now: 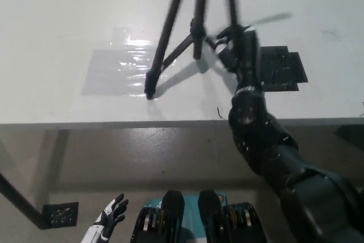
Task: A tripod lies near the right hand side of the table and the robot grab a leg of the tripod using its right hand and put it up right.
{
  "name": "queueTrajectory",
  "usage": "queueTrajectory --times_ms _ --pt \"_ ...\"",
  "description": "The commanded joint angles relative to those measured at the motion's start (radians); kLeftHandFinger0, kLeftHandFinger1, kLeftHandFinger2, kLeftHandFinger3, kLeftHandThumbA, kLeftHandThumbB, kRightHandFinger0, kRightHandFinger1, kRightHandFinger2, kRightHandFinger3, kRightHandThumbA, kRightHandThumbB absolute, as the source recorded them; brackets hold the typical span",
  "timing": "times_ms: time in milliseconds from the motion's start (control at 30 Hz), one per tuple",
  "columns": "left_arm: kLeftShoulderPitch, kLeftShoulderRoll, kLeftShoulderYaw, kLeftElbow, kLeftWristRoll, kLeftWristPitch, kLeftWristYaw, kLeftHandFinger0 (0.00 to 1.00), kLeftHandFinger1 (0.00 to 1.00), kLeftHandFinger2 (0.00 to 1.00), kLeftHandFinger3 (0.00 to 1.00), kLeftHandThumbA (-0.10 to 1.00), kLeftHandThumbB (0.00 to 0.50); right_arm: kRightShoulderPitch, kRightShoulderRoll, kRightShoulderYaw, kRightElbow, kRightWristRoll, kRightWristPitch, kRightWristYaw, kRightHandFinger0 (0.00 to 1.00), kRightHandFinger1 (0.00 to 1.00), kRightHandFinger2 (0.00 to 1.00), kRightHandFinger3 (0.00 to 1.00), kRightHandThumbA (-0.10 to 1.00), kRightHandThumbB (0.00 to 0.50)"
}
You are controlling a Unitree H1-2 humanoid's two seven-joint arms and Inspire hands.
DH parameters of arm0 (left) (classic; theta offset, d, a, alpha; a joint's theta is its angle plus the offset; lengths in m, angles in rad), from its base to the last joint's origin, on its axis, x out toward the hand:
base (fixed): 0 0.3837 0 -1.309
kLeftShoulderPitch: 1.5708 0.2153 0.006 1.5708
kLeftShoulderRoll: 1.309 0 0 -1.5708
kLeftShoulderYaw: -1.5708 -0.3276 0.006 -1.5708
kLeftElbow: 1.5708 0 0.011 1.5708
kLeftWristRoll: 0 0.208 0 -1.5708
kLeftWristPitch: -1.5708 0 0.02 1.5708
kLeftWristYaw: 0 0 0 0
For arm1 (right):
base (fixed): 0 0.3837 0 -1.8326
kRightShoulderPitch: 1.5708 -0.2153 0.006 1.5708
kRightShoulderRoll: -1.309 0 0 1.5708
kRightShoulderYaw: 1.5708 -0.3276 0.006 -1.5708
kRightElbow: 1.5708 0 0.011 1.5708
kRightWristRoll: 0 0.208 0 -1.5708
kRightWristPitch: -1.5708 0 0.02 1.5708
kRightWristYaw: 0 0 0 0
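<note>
A dark tripod (196,21) stands tilted over the white table (68,15), its legs spread and running up out of the top of the picture. One leg's foot (151,90) rests near the table's front, on a shiny taped patch. My black right hand (234,42) is shut on the right leg, low on that leg. The arm reaches up from the bottom right across the table edge. My white left hand (108,220) hangs open at the lower left, below the table.
A black mat (281,69) lies on the table right of the hand. The clear taped patch (122,72) sits left of centre. The table's front edge (114,123) runs across the picture, with floor below it.
</note>
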Motion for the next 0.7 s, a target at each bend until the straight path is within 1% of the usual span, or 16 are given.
queueTrajectory --times_ms 0,33,67,133,167,200,233,267,300,333,367,400,433,467,500,667 --pt "0.006 0.015 -0.002 -0.017 -0.003 -0.032 -0.012 1.0 1.0 1.0 1.0 1.0 0.364 0.053 -0.003 0.092 0.031 -0.092 0.008 -0.055 0.0 0.05 0.36 0.29 -0.1 0.122" --pt "0.001 0.016 -0.003 -0.018 0.003 -0.029 -0.012 1.0 1.0 1.0 1.0 1.0 0.359 0.052 -0.007 0.117 0.032 -0.105 0.003 -0.075 0.0 0.12 0.5 0.42 -0.1 0.127" --pt "0.001 0.015 -0.004 -0.018 0.008 -0.027 -0.01 1.0 1.0 1.0 1.0 1.0 0.359 0.054 -0.012 0.138 0.033 -0.112 -0.003 -0.084 0.0 0.16 0.57 0.51 -0.1 0.137" --pt "0.0 0.014 -0.005 -0.015 0.007 -0.03 -0.011 1.0 1.0 1.0 1.0 1.0 0.358 0.056 -0.017 0.175 0.033 -0.124 -0.008 -0.103 0.0 0.22 0.64 0.61 -0.1 0.144" --pt "0.0 0.014 -0.006 -0.014 0.013 -0.033 -0.008 1.0 1.0 1.0 1.0 1.0 0.357 0.057 -0.018 0.19 0.033 -0.123 -0.009 -0.109 0.0 0.24 0.68 0.64 -0.1 0.14" --pt "0.0 0.013 -0.006 -0.015 0.012 -0.03 -0.008 1.0 1.0 1.0 1.0 1.0 0.359 0.055 -0.019 0.194 0.034 -0.114 -0.007 -0.098 0.0 0.29 0.72 0.68 -0.1 0.128" --pt "0.0 0.012 -0.007 -0.016 0.012 -0.027 -0.008 1.0 1.0 1.0 1.0 1.0 0.36 0.054 -0.019 0.195 0.035 -0.104 -0.004 -0.087 0.0 0.32 0.74 0.7 -0.1 0.124" --pt "0.003 0.012 -0.008 -0.017 0.006 -0.026 -0.011 1.0 1.0 1.0 1.0 1.0 0.361 0.056 -0.019 0.19 0.035 -0.088 0.0 -0.067 0.11 0.44 0.82 0.73 0.04 0.154" --pt "0.003 0.012 -0.008 -0.018 0.003 -0.026 -0.011 1.0 1.0 1.0 1.0 1.0 0.363 0.053 -0.019 0.167 0.035 -0.052 0.004 -0.008 0.34 0.64 0.96 0.94 0.28 0.229" --pt "0.004 0.013 -0.008 -0.025 0.0 -0.015 -0.012 1.0 1.0 1.0 1.0 1.0 0.371 0.05 -0.019 0.112 0.034 0.021 -0.002 0.114 0.66 0.93 1.0 1.0 0.44 0.346" --pt "0.003 0.013 -0.008 -0.024 -0.001 -0.018 -0.013 1.0 1.0 1.0 1.0 1.0 0.365 0.051 -0.02 0.102 0.034 0.031 -0.007 0.14 0.78 1.0 1.0 1.0 0.48 0.38" --pt "0.004 0.014 -0.009 -0.023 -0.002 -0.022 -0.013 1.0 1.0 1.0 1.0 1.0 0.363 0.052 -0.022 0.089 0.034 0.046 -0.013 0.179 0.83 1.0 1.0 1.0 0.49 0.391" --pt "0.001 0.016 -0.009 -0.016 -0.004 -0.032 -0.015 1.0 1.0 1.0 1.0 1.0 0.361 0.042 -0.026 0.071 0.037 0.067 0.046 0.269 1.0 1.0 1.0 1.0 0.72 0.485" --pt "0.0 0.017 -0.01 -0.015 0.002 -0.035 -0.013 1.0 1.0 1.0 1.0 1.0 0.36 0.035 -0.028 0.058 0.038 0.078 0.074 0.299 1.0 1.0 1.0 1.0 0.8 0.499" --pt "0.0 0.017 -0.01 -0.015 0.002 -0.039 -0.013 1.0 1.0 1.0 1.0 1.0 0.357 0.033 -0.033 0.049 0.037 0.085 0.074 0.313 1.0 1.0 1.0 1.0 0.87 0.5" --pt "0.002 0.017 -0.006 -0.022 0.014 -0.025 -0.006 1.0 1.0 1.0 1.0 1.0 0.371 0.015 -0.057 -0.028 0.022 0.158 0.05 0.41 1.0 1.0 1.0 1.0 0.96 0.5"
